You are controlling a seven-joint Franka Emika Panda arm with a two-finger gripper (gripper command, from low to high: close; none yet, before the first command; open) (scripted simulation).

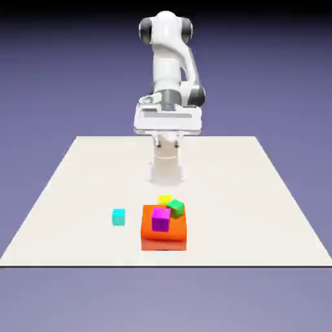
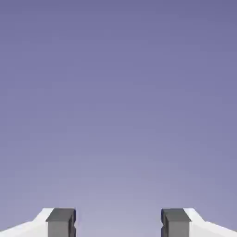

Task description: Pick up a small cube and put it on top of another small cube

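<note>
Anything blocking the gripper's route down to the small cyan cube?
Nothing visible stands between them: the gripper is up near the robot's base, and the cyan cube sits on bare tabletop. The orange block lies beside it, toward the exterior view's right, off that route.

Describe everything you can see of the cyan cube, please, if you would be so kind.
The cyan cube is small, plain and turquoise, with a smooth, matte-looking surface and no visible markings. Its top looks a little lighter than its front. It sits flat and upright on the pale table, on the exterior view's left of the orange block, with a gap between them. Only the table appears to touch it.
</note>
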